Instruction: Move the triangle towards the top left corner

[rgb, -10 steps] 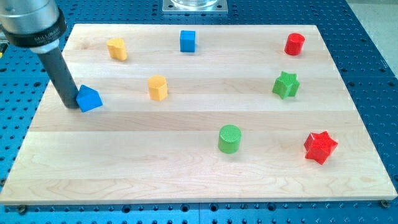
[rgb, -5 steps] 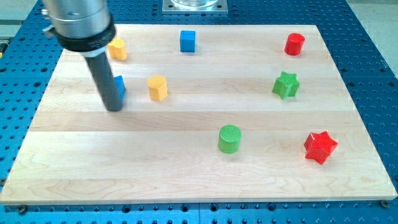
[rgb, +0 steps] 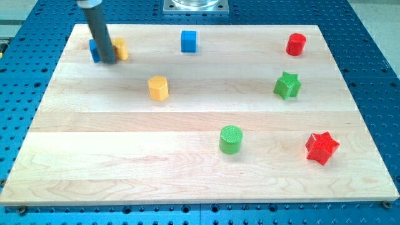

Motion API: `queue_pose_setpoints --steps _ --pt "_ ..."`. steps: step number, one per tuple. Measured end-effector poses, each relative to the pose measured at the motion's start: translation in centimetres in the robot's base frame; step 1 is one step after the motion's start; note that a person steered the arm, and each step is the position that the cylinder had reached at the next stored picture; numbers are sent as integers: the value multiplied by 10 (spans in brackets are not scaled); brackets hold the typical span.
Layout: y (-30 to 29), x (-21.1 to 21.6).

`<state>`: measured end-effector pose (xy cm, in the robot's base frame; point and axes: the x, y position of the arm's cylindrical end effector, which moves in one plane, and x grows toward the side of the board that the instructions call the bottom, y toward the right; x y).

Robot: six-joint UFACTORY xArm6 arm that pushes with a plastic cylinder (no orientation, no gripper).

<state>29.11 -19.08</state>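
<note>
Blue triangle [rgb: 94, 49]: sits near the top left corner of the wooden board [rgb: 125, 162]; only a narrow blue strip shows at the left of my rod.
Heading and long axis: cannot tell; too little of the block is visible to read which way it points or how it lies.
Hidden parts: my rod [rgb: 100, 31] covers most of the blue triangle and the left edge of the yellow block [rgb: 119, 49] just beside it. The top of my rod is cut off by the view's top edge.
My tip [rgb: 107, 61]: rests on the board at the lower right of the blue strip, between the blue triangle and that yellow block, close against both; actual contact cannot be confirmed.
Pincer state: I carry none, only the plain rod, so nothing is grasped or let go.
Yellow block, shape: rounded as far as it shows, otherwise not made out.
Yellow hexagon block [rgb: 159, 88]: below and to the right of my tip, well apart.
Blue cube [rgb: 189, 41]: top middle of the board.
Red cylinder [rgb: 296, 44]: top right.
Green star [rgb: 287, 85]: right side, below the red cylinder.
Green cylinder [rgb: 230, 139]: lower middle.
Red star [rgb: 322, 147]: lower right.
</note>
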Motion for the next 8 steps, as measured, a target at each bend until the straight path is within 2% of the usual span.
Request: queue_pose_setpoints --steps 1,2,3,4,5,6,8 --pt "3 -9" --pt "17 -43" --pt "16 2" --pt "-10 44" --pt "-43 29" --pt "-42 6" --pt "-25 -13"
